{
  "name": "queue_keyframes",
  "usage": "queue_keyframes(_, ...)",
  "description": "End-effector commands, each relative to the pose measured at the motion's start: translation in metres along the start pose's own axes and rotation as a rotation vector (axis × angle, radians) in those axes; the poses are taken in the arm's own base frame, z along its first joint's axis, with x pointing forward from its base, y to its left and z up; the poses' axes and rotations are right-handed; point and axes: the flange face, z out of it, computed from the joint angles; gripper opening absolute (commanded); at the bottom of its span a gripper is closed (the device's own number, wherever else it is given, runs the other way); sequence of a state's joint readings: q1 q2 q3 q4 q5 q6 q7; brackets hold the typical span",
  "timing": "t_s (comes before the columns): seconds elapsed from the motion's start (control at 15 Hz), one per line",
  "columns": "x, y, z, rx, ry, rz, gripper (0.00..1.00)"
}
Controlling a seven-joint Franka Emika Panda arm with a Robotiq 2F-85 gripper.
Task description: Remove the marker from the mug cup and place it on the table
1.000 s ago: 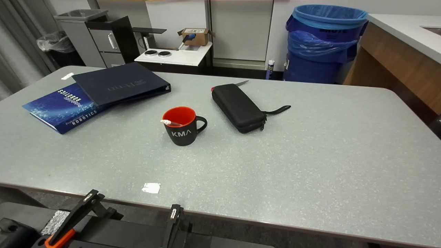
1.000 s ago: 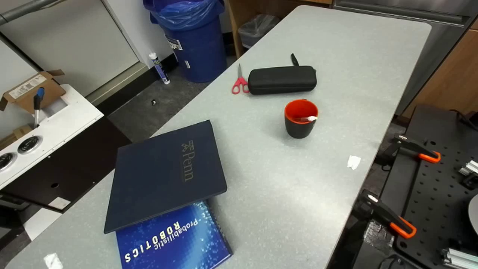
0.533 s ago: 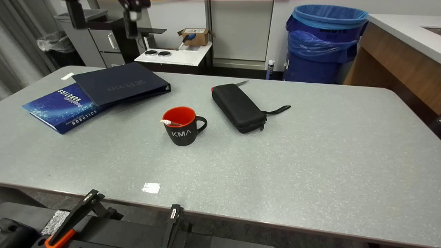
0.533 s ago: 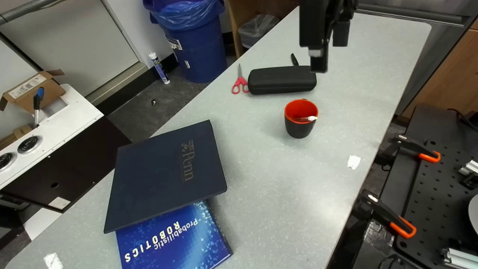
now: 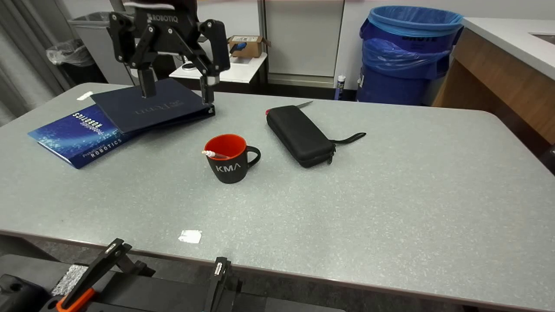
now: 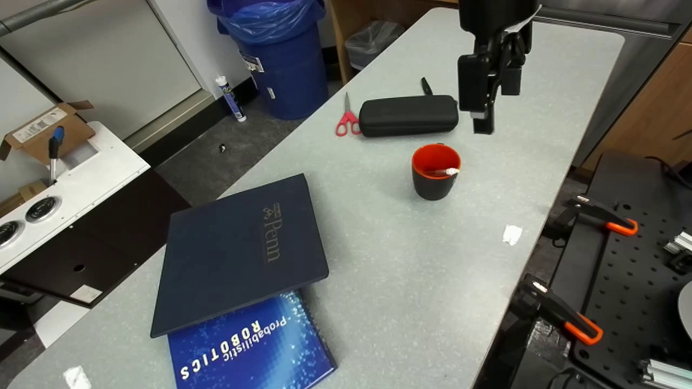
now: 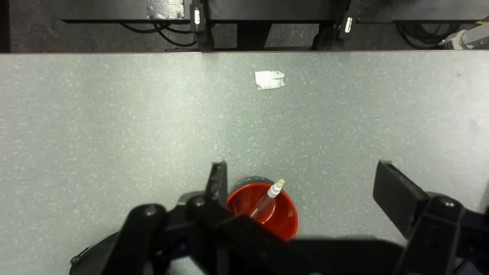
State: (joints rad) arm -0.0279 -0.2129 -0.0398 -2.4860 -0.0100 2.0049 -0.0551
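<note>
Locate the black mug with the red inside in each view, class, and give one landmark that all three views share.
In an exterior view, the mug stands left of centre, at mid-height.
In an exterior view, the mug stands right of centre, just above mid-height.
In the wrist view, the mug is below centre, partly hidden by the gripper.
Shared landmark: the white scrap on the table, near its edge.

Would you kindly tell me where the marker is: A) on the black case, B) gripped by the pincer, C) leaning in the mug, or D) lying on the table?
C: the marker slants inside the mug, white end poking past the rim, and the open pincer holds nothing.
</note>
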Motion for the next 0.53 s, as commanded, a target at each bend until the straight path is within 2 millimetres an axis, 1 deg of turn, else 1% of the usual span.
queue_keyframes(0.0, 0.000, 0.000, -0.001, 0.000, 0.000, 0.000, 1.00)
queue_keyframes(0.07, 0.007, 0.000, 0.002, -0.007, 0.001, 0.021, 1.00)
queue_keyframes(0.2, 0.025, 0.005, 0.020, -0.012, -0.023, 0.060, 1.00)
queue_keyframes(0.27, 0.030, 0.006, 0.027, -0.016, -0.028, 0.072, 1.00)
queue_keyframes(0.47, 0.054, 0.010, 0.059, -0.027, -0.047, 0.140, 1.00)
